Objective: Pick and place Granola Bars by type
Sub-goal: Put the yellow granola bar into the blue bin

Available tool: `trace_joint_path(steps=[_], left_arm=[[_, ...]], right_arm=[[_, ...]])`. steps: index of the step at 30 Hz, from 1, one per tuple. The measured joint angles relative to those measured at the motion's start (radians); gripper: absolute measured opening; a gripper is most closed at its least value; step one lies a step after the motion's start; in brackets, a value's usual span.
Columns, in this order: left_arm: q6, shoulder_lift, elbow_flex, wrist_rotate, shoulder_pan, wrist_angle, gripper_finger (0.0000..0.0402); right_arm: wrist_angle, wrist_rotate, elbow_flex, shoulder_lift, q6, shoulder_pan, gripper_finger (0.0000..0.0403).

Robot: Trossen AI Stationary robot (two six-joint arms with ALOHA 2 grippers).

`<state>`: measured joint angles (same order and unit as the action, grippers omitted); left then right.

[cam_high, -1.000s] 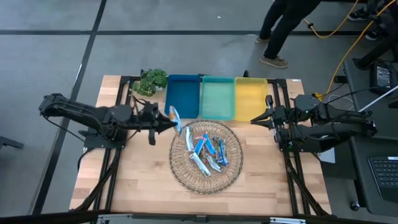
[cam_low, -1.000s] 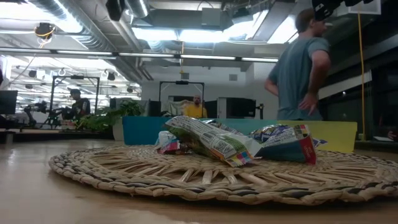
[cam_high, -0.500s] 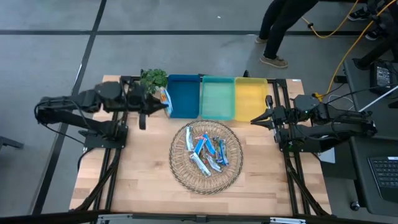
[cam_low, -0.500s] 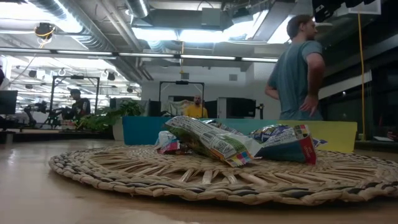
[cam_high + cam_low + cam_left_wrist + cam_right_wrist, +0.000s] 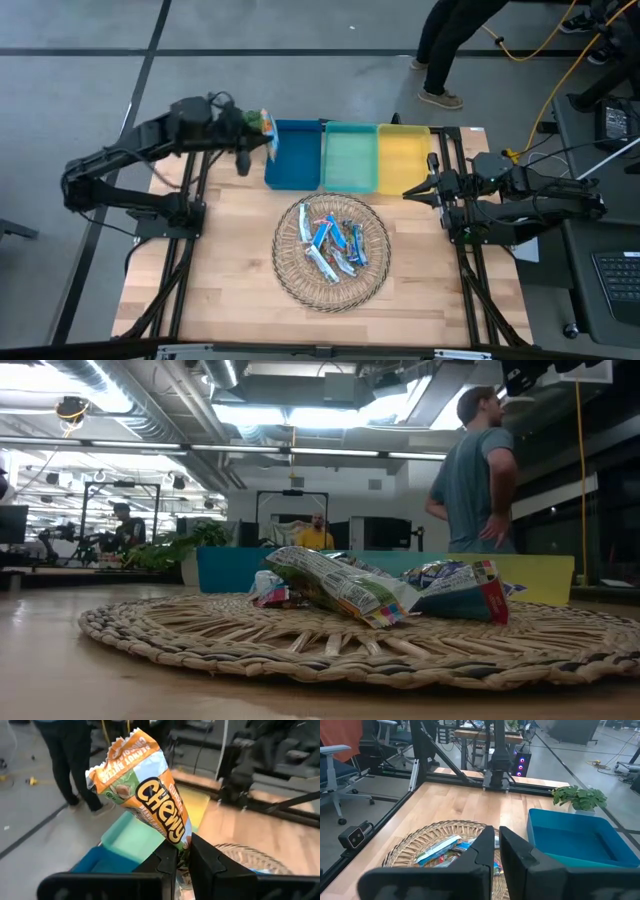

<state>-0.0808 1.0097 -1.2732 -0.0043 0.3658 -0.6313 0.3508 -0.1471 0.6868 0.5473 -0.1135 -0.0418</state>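
Note:
My left gripper [image 5: 258, 128] is raised by the far-left corner of the blue bin [image 5: 293, 158] and shut on one granola bar [image 5: 145, 790], whose wrapper is orange at the top and white and blue below. Several more bars, mostly blue, lie heaped on the round woven tray [image 5: 290, 275]. They also show in the low view [image 5: 350, 590], where neither gripper appears. My right gripper [image 5: 408, 192] waits, shut, at the table's right side beside the yellow bin [image 5: 403, 158]. My left gripper pinches the bar's lower end [image 5: 178, 839] between its two fingers [image 5: 164, 860]. The fingers reach in from the table's left. The bar is lifted clear of everything and sticks out past the fingertips, its crimped orange end [image 5: 117, 755] farthest from them.
Blue, teal [image 5: 350, 158] and yellow bins stand side by side along the far edge. A green plant [image 5: 580, 797] sits at the blue bin's left. Bare wood lies left and right of the tray. A person stands beyond the far edge [image 5: 450, 50].
My left gripper, still shut on the bar, has risen from over the tray's left rim. It has carried the bar toward the far edge, to the blue bin's far-left corner. The person behind the table has shifted a little.

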Motion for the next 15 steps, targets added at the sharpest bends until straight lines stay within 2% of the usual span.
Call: trace_joint_path(steps=[9, 15], left_arm=[[0.015, 0.225, 0.0, 0.143, 0.222, 0.004, 0.0027], [0.0, 0.369, 0.0, 0.152, 0.294, -0.002, 0.0027]], right_arm=[[-0.001, -0.001, 0.0, 0.0, 0.022, 0.0, 0.0032], [-0.001, -0.001, 0.0, 0.0, 0.027, 0.0, 0.0032]])
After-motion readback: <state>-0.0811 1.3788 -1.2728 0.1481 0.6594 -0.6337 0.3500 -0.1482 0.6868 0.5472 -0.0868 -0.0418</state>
